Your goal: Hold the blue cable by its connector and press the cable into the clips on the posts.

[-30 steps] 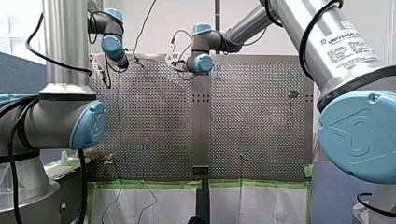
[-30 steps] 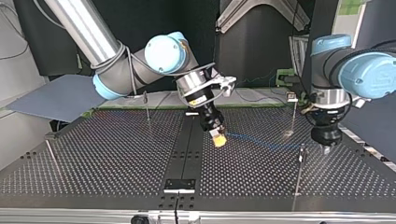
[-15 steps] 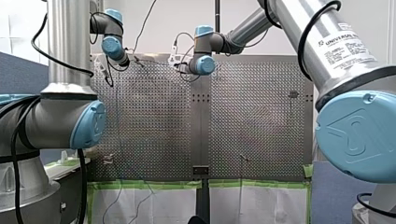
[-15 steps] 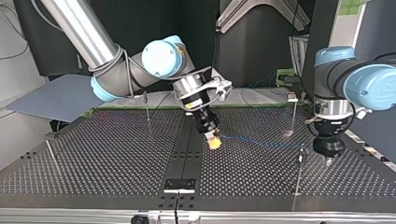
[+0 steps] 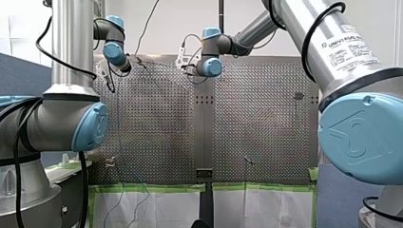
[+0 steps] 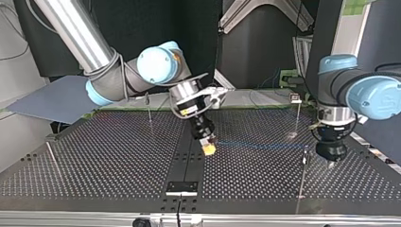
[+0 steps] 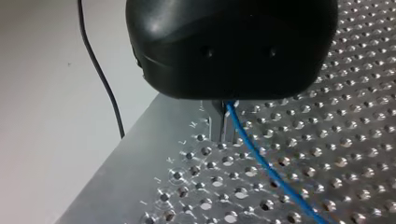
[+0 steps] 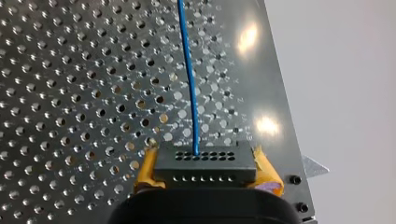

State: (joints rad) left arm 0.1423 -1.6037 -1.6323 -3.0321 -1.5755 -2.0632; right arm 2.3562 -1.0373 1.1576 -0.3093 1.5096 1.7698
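Right wrist view: my right hand [image 8: 205,171] clamps the dark rectangular plastic connector [image 8: 205,161], probably to tension the thin blue cable [image 8: 186,70]; my left hand [image 7: 222,128] pinches that cable, likely to guide it.

Shiny perforated metal table [image 8: 70,93], matt black plastic connector [image 8: 205,168].
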